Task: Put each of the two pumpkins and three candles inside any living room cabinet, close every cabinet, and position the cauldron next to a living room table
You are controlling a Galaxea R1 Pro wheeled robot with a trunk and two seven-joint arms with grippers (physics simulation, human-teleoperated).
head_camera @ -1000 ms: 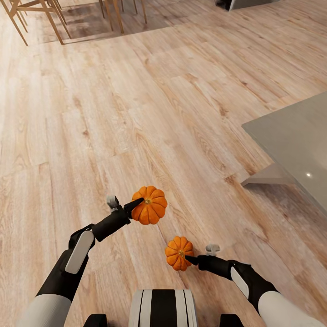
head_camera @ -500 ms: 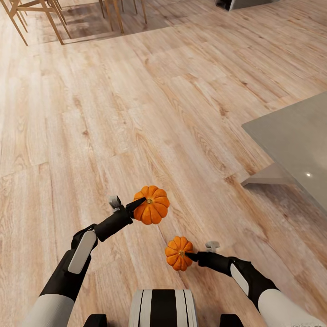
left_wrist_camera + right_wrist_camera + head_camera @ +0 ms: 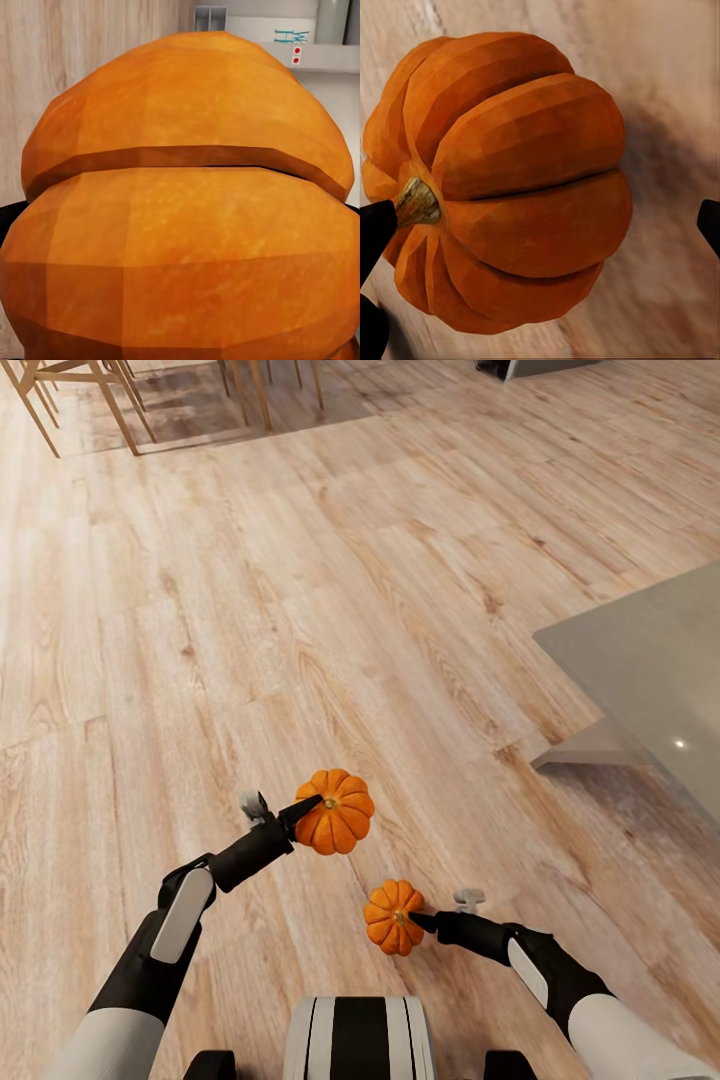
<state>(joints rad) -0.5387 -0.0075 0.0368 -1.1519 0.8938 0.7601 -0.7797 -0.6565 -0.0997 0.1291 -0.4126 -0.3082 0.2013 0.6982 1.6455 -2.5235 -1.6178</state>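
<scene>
Both pumpkins are held above the wood floor in the head view. My left gripper (image 3: 312, 807) is shut on the larger-looking orange pumpkin (image 3: 338, 826), whose ribbed skin (image 3: 187, 210) sits close in front of the left wrist camera. Lower and to the right, my right gripper (image 3: 415, 920) is shut on the other pumpkin (image 3: 392, 918); in the right wrist view that pumpkin (image 3: 510, 180) shows its stem beside a dark fingertip (image 3: 375, 232). The candles, the cabinet and the cauldron are out of view.
A grey low table (image 3: 650, 670) with a pale leg juts in at the right. Wooden chair legs (image 3: 120, 405) stand at the far left on shaded wood floor. A dark object (image 3: 520, 368) lies at the far top edge. Wide plank floor (image 3: 300, 610) spreads ahead.
The left arm has carried its pumpkin slightly right in the picture. The right arm and its pumpkin have barely shifted. The camera has held still.
</scene>
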